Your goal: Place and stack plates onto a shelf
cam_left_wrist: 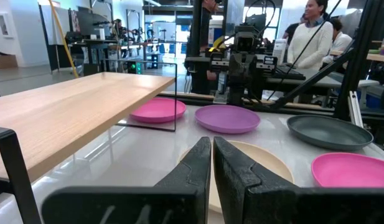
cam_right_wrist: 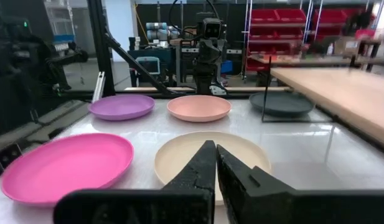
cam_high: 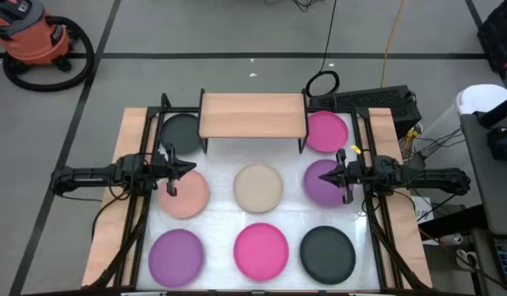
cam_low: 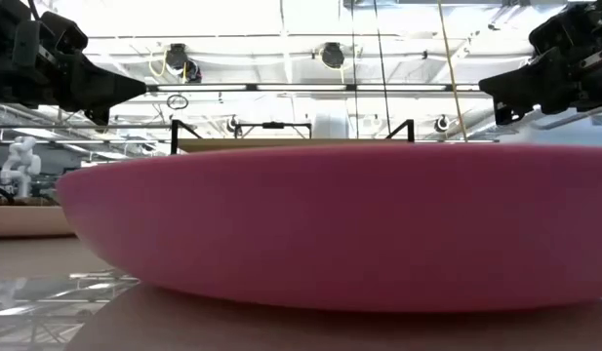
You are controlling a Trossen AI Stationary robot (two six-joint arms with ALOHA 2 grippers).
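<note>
The shelf [cam_high: 253, 115] stands at the table's far middle on black legs, its wooden top bare. Eight plates lie flat on the table: black [cam_high: 181, 130] partly under the shelf's left end, magenta [cam_high: 327, 131] by its right end, salmon [cam_high: 185, 193], beige [cam_high: 258, 187] and purple [cam_high: 325, 181] in the middle row, purple [cam_high: 176, 252], magenta [cam_high: 261, 249] and black [cam_high: 327, 252] in the near row. My left gripper [cam_high: 172, 168] hovers shut above the salmon plate's far edge. My right gripper [cam_high: 343, 174] hovers shut above the middle-row purple plate. Both wrist views show shut fingers, left [cam_left_wrist: 212, 138] and right [cam_right_wrist: 215, 143].
The low view is mostly filled by the near magenta plate [cam_low: 330, 224], with both grippers raised above table height. Black arm frames run along the table's left and right sides. People [cam_left_wrist: 313, 37] stand beyond the table's right side. An orange vacuum [cam_high: 35, 37] sits on the floor.
</note>
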